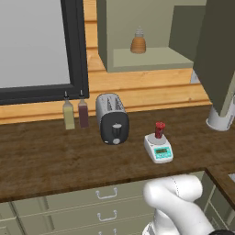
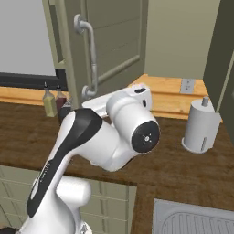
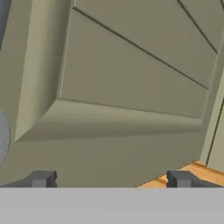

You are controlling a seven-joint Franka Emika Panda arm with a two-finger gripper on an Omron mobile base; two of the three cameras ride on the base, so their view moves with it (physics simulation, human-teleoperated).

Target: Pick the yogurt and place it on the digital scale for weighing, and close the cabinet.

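A dark wooden table (image 1: 55, 160) runs along a kitchen wall. Near the middle of its front edge sits the digital scale (image 1: 159, 148), white with a teal display, and the yogurt (image 1: 159, 130), a small dark red cup, stands upright on its weighing plate. So the weighing step looks done.

Above the table's back edge, the cabinet (image 1: 147, 34) stands open, with an orange-brown bottle (image 1: 138, 42) on its shelf. Its olive-green panelled door (image 2: 112, 43) swings out over the table, with a silver bar handle (image 2: 91, 57) running down it.

The hand (image 3: 111, 179) faces the door panel at close range, its two dark fingertips (image 3: 41, 178) spread wide and holding nothing.

The door is likely stiff, fairly heavy and hinged, so it should swing rather than lift. Its flat painted face may be slippery. A steady push on the panel near the handle side, far from the hinge, would probably turn it most easily; gripping the handle is the alternative.
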